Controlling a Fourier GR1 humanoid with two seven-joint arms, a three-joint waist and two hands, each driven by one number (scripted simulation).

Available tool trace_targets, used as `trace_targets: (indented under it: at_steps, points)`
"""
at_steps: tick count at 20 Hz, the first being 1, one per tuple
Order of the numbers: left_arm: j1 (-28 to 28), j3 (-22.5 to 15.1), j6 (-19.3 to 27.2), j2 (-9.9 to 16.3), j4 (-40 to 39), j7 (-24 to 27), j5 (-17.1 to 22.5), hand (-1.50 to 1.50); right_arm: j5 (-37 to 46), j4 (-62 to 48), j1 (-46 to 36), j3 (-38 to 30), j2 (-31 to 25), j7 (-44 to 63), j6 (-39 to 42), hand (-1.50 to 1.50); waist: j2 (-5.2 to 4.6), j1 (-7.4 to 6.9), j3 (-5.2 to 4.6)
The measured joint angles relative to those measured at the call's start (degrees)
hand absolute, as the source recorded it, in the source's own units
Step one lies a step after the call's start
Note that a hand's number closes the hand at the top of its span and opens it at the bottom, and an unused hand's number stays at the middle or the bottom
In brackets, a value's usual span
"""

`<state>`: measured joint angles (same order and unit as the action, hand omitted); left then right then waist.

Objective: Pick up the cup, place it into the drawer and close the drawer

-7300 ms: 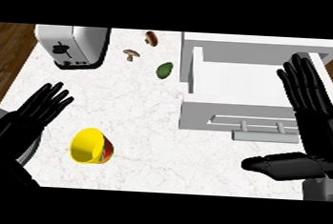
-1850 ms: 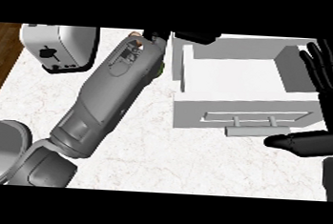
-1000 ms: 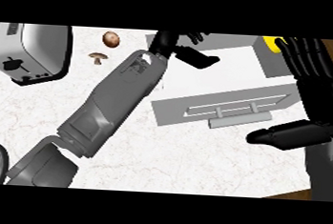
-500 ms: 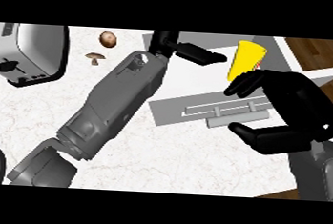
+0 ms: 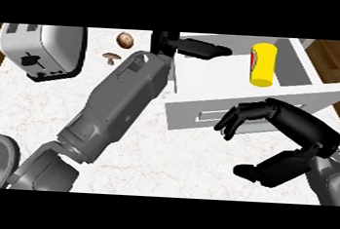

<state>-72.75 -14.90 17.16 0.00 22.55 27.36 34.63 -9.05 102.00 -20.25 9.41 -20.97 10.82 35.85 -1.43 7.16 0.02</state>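
The yellow cup (image 5: 262,65) lies on its side inside the open white drawer (image 5: 210,82), towards its right wall, with no hand on it. My left hand (image 5: 185,44) reaches over the drawer's back left corner, thumb straight and pointing right, fingers out of view, holding nothing. My right hand (image 5: 282,123) is in front of the drawer's front panel (image 5: 194,108). Its fingers bend loosely towards the handle (image 5: 214,117) and its thumb is spread wide below; it grips nothing.
My left forearm (image 5: 116,106) lies diagonally across the marble counter (image 5: 163,155). A toaster (image 5: 43,49) stands at the back left. Two brown mushrooms (image 5: 124,38) (image 5: 111,58) lie beside it. Wooden floor shows past the counter's left and right edges.
My right hand has drawn back from the cup to the drawer's front. The cup now rests in the drawer, apart from both hands. The left hand stays at the drawer's back corner.
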Motion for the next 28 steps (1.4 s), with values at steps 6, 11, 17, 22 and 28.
trace_targets:
  at_steps: [6,11,17,22,28]
  points:
    - [0.7,1.4,-0.4,0.0,0.1,1.4,2.3,-1.5,17.0,-2.7,2.1,4.6,-0.3,-2.9,-5.3,-1.5,0.56,-4.05,0.02]
    - [4.2,2.1,-3.1,0.2,1.4,3.6,2.7,-1.5,27.7,-14.3,2.1,8.3,0.9,-9.2,-10.4,-1.5,0.77,-6.85,0.04]
    - [9.4,2.5,-5.4,1.8,5.1,5.2,2.8,-1.5,36.2,-34.2,-4.0,11.1,3.7,-16.0,-15.2,1.5,0.83,-9.76,0.07]
    - [13.7,2.1,-7.6,3.9,8.9,4.8,2.8,-1.5,38.9,-49.9,-11.3,8.2,5.2,-23.1,-20.7,1.5,0.95,-11.82,-0.04]
    - [17.6,2.0,-10.5,6.7,13.0,3.3,3.3,-1.5,37.1,-62.8,-20.0,1.2,3.8,-30.8,-24.9,1.5,0.27,-14.08,0.22]
